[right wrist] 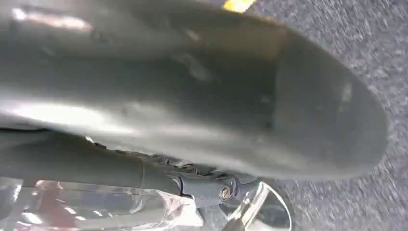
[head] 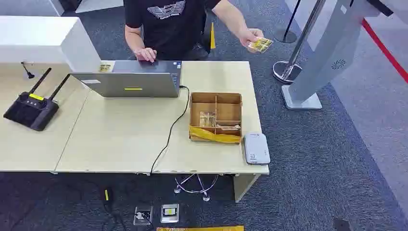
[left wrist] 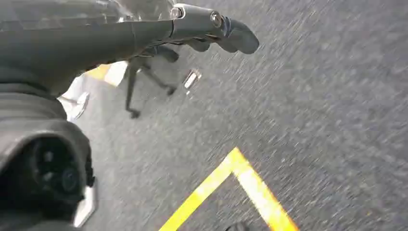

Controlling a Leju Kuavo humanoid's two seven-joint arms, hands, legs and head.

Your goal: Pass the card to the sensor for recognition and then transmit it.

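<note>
The card (head: pixel 260 44) is not on the table now: a person's hand (head: pixel 250 36) holds it in the air, beyond the far right corner of the table (head: pixel 120 139) and above the carpet. It looks like a thin, flat, light piece with a yellow pattern, probably in a clear sleeve. I judge it stiff enough to keep its shape but smooth and slippery, so it is best pinched on its flat faces near the free edge, away from the person's fingers.

More cards seem to lie in the compartments of the brown cardboard box (head: pixel 216 118), which stands near the right edge of the table. The white sensor (head: pixel 256 148) lies just beside the box, at the front right corner, and its near end slightly overhangs the edge.

The left robot hand (left wrist: pixel 211 31) hangs over the floor, with its fingers curved and nothing in them. The right robot hand (right wrist: pixel 202 185) is too close to its camera; something clear and shiny lies near it, and I cannot tell if it holds anything.

To the right of the table the carpet gives open room, but a grey kiosk base (head: pixel 300 98) and a barrier post (head: pixel 287 71) stand there. The laptop (head: pixel 130 83) and its cable (head: pixel 171 132) limit the left side of the box.
</note>
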